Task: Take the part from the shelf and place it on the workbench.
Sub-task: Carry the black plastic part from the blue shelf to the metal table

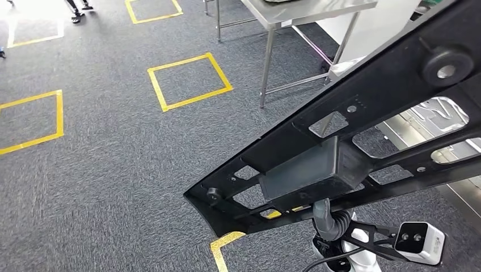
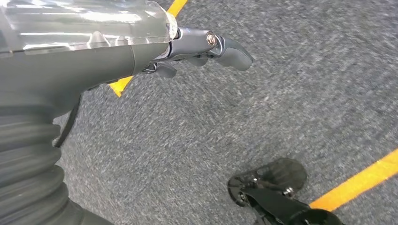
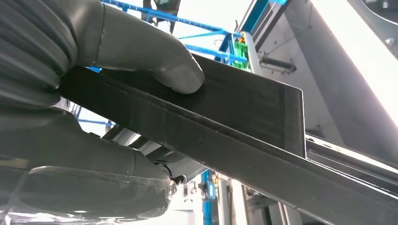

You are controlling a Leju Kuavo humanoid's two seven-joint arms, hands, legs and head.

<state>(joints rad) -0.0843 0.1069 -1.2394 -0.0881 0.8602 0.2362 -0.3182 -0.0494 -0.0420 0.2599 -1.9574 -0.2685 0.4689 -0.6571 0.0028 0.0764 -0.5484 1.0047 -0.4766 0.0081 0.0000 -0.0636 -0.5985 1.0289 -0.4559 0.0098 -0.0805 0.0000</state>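
Right hand (image 3: 89, 117) is gripping the single black part (image 1: 340, 147), thumb on top, carrying it slantwise from 6 toward 2 o'clock above the carpet. Left hand (image 2: 187, 51) is hanging empty, fingers loosely curled. Pickup looks done; placing is remaining. One steel counter (image 1: 306, 11) is waiting at 12 o'clock, well apart.
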